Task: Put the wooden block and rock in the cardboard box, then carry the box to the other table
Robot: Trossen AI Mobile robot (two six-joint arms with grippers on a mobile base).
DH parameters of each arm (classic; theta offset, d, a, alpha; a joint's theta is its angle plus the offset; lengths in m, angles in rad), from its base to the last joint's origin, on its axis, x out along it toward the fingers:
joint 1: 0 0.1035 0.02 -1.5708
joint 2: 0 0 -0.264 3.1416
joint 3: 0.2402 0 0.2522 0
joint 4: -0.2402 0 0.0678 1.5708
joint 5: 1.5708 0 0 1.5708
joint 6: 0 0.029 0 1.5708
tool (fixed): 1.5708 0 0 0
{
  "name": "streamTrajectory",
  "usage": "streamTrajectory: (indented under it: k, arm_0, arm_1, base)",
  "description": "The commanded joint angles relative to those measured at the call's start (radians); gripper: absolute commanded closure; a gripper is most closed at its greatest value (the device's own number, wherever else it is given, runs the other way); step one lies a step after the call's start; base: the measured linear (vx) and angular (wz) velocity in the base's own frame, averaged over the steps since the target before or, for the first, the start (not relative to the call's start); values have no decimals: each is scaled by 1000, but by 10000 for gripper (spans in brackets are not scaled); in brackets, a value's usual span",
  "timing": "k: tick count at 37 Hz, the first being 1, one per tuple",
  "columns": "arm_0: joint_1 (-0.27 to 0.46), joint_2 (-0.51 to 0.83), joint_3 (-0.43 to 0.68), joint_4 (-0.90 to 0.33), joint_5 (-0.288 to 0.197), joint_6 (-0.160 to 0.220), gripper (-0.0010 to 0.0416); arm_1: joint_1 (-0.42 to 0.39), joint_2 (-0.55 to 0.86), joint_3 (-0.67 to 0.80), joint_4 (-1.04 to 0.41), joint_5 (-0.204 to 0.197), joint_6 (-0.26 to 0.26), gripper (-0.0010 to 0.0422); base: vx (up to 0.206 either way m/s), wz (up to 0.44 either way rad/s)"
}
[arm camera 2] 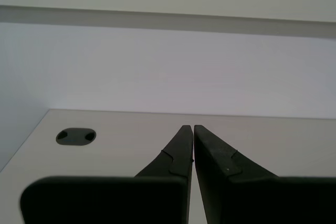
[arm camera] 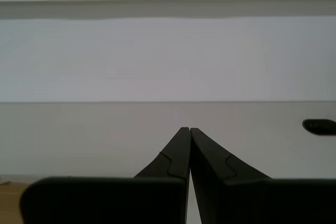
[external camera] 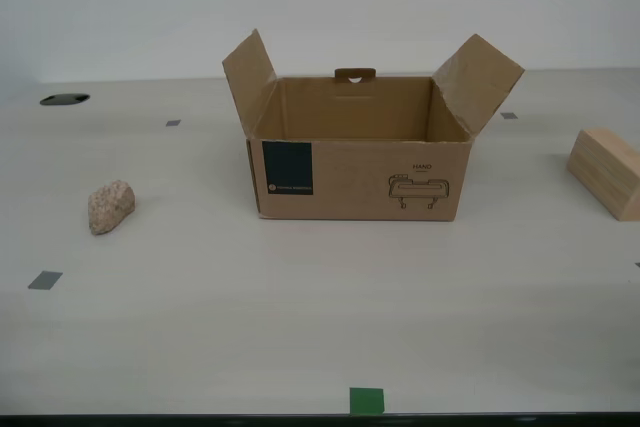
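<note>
The cardboard box (external camera: 355,177) stands open in the middle of the smooth beige table, flaps up, with nothing showing inside it. The rock (external camera: 110,207) lies on the table toward the exterior view's left. The wooden block (external camera: 607,172) rests at the exterior view's right edge, partly cut off. Neither arm shows in the exterior view. My first gripper (arm camera: 189,129) is shut with nothing in it, pointing over bare table toward a white wall. My second gripper (arm camera 2: 193,127) is likewise shut and holds nothing. The other table is out of view.
A dark cable hole (external camera: 64,99) (arm camera 2: 76,136) sits at the table's far corner on the exterior view's left; another hole (arm camera: 319,125) shows in the first wrist view. Grey tape squares (external camera: 44,280) and a green mark (external camera: 366,400) dot the tabletop.
</note>
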Motion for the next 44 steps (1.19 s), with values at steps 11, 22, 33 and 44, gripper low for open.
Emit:
streamTrajectory:
  k: [11, 22, 33, 44]
  arm_0:
    - [0, 0, 294, -497, -2, 3, 406]
    - [0, 0, 539, -806, -2, 4, 406]
    - [0, 25, 718, -1084, -2, 6, 406]
    - [0, 111, 863, -1366, -2, 7, 406]
  arm_1:
    - [0, 0, 221, -416, 5, -7, 412]
    - [-1, 0, 335, -612, 6, -22, 412]
    - [-1, 1, 389, -763, 134, -28, 412]
    - [-1, 1, 425, -933, 187, -51, 412]
  base:
    - [0, 0]
    - [0, 0]
    - [0, 0]
    - [0, 0]
